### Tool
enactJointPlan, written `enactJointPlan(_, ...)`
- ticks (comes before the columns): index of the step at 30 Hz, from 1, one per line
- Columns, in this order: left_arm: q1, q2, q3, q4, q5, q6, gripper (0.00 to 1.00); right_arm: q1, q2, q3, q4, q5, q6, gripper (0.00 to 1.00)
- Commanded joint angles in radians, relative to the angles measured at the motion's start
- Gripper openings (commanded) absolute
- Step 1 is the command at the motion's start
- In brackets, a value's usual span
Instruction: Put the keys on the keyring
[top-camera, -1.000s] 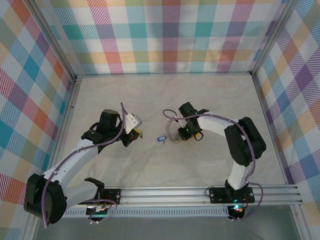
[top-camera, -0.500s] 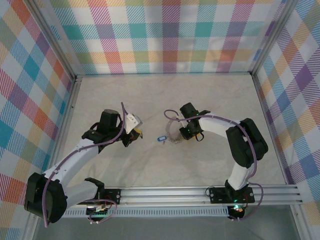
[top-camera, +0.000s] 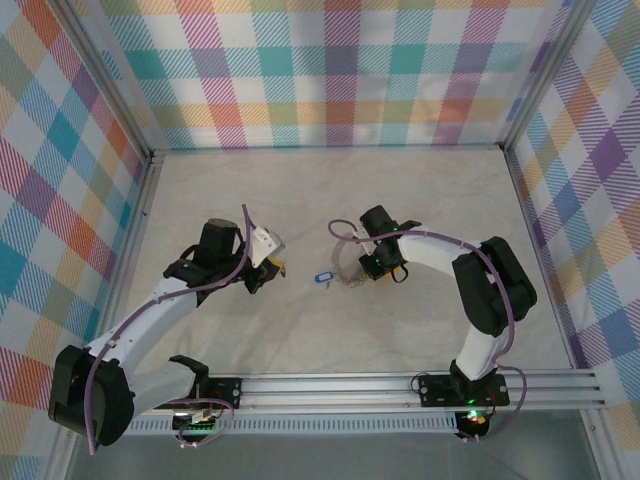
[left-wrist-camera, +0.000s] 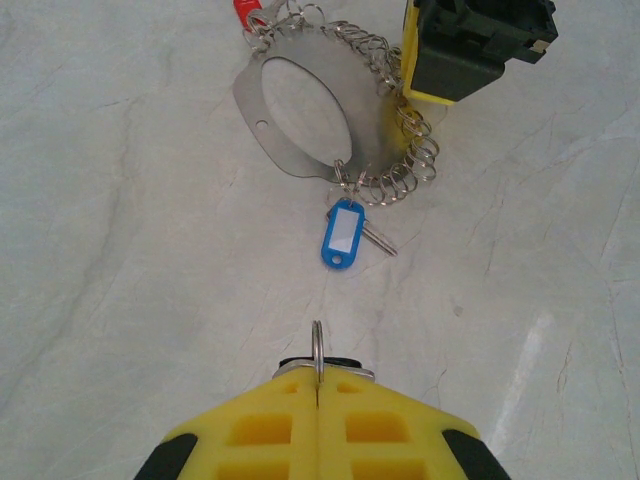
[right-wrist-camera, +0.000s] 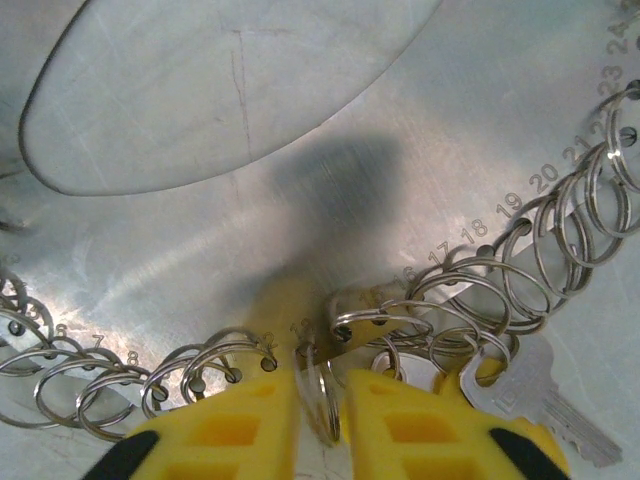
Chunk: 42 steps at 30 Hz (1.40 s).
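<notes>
**Keyring** (left-wrist-camera: 360, 125): flat silver plate with an oval opening, its edge hung with small split loops. It lies flat on the table (left-wrist-camera: 120, 250), at 12 o'clock from my left gripper (left-wrist-camera: 318, 385). The oval's long axis runs from 11 to 5 o'clock.

**Blue-tagged key** (left-wrist-camera: 341, 235): hangs off the plate's 6 o'clock edge. The tag lies lengthwise 12 to 6, blade pointing to 4 o'clock.

**Left pads:** pressed together, pinching a small ring (left-wrist-camera: 317, 345) that stands edge-up.

**Right gripper** (right-wrist-camera: 322, 385): at the plate's rim, pads nearly together with one loop (right-wrist-camera: 322, 400) between them. Whether it is clamped, I cannot tell.
</notes>
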<state>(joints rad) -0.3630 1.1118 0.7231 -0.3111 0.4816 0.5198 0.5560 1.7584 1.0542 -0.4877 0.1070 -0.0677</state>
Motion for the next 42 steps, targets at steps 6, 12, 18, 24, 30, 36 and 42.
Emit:
enactJointPlan(6, 0.010, -0.019, 0.018, 0.009, 0.071, 0.029, 0.00, 0.002, -0.047, -0.038, 0.051, -0.055, -0.141, 0.00)
enactJointPlan(12, 0.010, -0.010, 0.069, -0.042, 0.061, 0.068, 0.00, 0.003, -0.139, -0.155, 0.179, -0.261, -0.390, 0.00)
enactJointPlan(18, 0.010, 0.004, 0.075, -0.050, 0.083, 0.105, 0.00, 0.018, -0.155, -0.193, 0.211, -0.412, -0.581, 0.00)
enactJointPlan(24, 0.010, -0.027, 0.055, -0.045, 0.114, 0.098, 0.00, 0.032, -0.127, -0.172, 0.190, -0.463, -0.721, 0.00)
enactJointPlan(30, 0.010, -0.052, 0.047, -0.056, 0.172, 0.187, 0.00, 0.030, -0.143, -0.180, 0.233, -0.562, -0.888, 0.00)
enactJointPlan(36, 0.010, -0.008, 0.049, 0.015, 0.127, 0.179, 0.00, 0.030, -0.075, -0.174, 0.267, -0.530, -1.005, 0.00)
enactJointPlan(42, 0.010, 0.008, 0.028, 0.084, 0.110, 0.157, 0.00, 0.025, -0.022, -0.149, 0.196, -0.487, -1.080, 0.00)
